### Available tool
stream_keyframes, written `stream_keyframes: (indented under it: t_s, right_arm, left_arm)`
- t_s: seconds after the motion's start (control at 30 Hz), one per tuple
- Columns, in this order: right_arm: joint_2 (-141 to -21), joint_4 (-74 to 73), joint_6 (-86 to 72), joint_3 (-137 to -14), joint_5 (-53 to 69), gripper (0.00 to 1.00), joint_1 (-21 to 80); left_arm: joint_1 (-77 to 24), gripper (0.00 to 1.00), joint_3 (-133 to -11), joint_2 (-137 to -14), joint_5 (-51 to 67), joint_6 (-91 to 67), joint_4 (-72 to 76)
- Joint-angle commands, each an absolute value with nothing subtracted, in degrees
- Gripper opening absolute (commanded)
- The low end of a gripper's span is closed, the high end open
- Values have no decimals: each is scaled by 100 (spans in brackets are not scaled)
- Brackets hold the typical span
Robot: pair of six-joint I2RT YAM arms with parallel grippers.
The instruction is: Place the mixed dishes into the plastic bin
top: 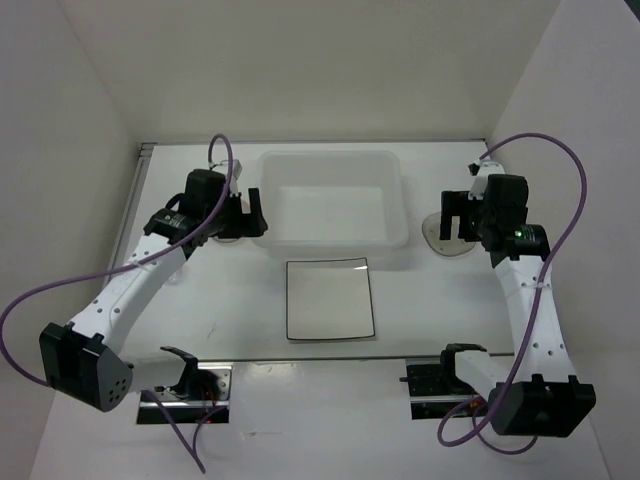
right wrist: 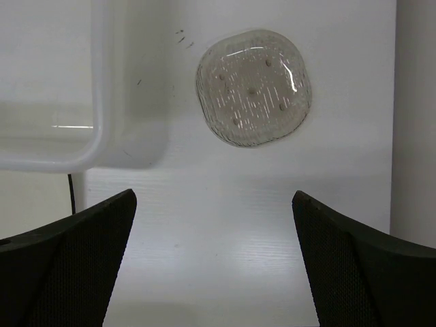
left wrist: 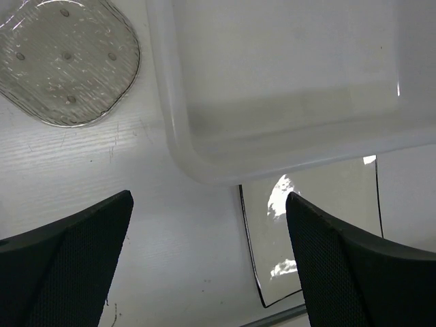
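square plate (top: 330, 299) just beside bin (top: 330, 156), left saucer (left wrist: 65, 61), right saucer (right wrist: 253, 87), jaws spread

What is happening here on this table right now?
Dishes are to go into the translucent white plastic tub, which looks empty. The robot's open left hand hovers by a round greyish translucent saucer on the tub's left, the open right hand by another saucer on its right. The flat square white plate lies before the tub.

table (top: 230, 310) wht, few scuffs | walls (top: 320, 60) wht, on 3 sides
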State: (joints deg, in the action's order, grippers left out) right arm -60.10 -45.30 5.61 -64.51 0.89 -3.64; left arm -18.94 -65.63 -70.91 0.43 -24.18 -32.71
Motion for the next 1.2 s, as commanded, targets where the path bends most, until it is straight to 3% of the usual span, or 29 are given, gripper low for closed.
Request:
stream_keyframes:
  t_s: [0.0, 0.2, 0.33, 0.53, 0.6, 0.67, 0.7, 0.77, 0.83, 0.93, 0.97, 1.07, 1.17]
  right_arm:
    - [-5617, -4562, 553, -6504, 148, 100, -369]
    - [-4950, -4896, 1581, -6381, 2693, 100, -300]
    - [-5141, -4781, 1354, -6319, 2716, 100, 131]
    - [-6467, -4535, 966, -6258, 2645, 98, 132]
    - [-6818, -4474, 914, -6258, 2593, 90, 79]
    - [-6987, -4526, 967, -6258, 2715, 59, 79]
    - [-7057, -4587, 1045, -6258, 2716, 53, 157]
    - [-7128, -4588, 1107, -6258, 2829, 31, 219]
    - [-7128, -4588, 1107, -6258, 2830, 24, 272]
    - [-7206, -4588, 1107, -6205, 2830, 6, 325]
    - [-7277, -4588, 1107, -6205, 2830, 1, 325]
    - [-7470, -4483, 1047, -6205, 2752, 0, 378]
    - [-7690, -4482, 1046, -6205, 2751, 0, 439]
  left_arm:
    - [-1872, 99, -6724, -7137, 229, -2435, -3067]
    - [-1872, 99, -6549, -7189, 1367, -2382, -3067]
    - [-1872, 99, -6180, -7242, 1959, -2583, -3067]
    - [-1872, 99, -6134, -7566, 1539, -2874, -3006]
    - [-1872, 99, -6449, -7918, 1590, -2874, -3154]
    - [-1872, 96, -6600, -8207, 1704, -2874, -3155]
    - [-1872, 89, -6653, -8279, 1844, -2822, -3155]
    - [-1872, 76, -6706, -8332, 1977, -2769, -3208]
    - [-1872, 53, -6541, -8245, 2030, -2821, -3146]
    - [-1820, 33, -6303, -8052, 2091, -2821, -3076]
    - [-1819, 20, -6171, -7981, 2092, -2821, -3076]
    - [-1819, 2, -6064, -7928, 2250, -2821, -3076]
    - [-1819, 0, -5950, -7857, 2303, -2769, -3076]
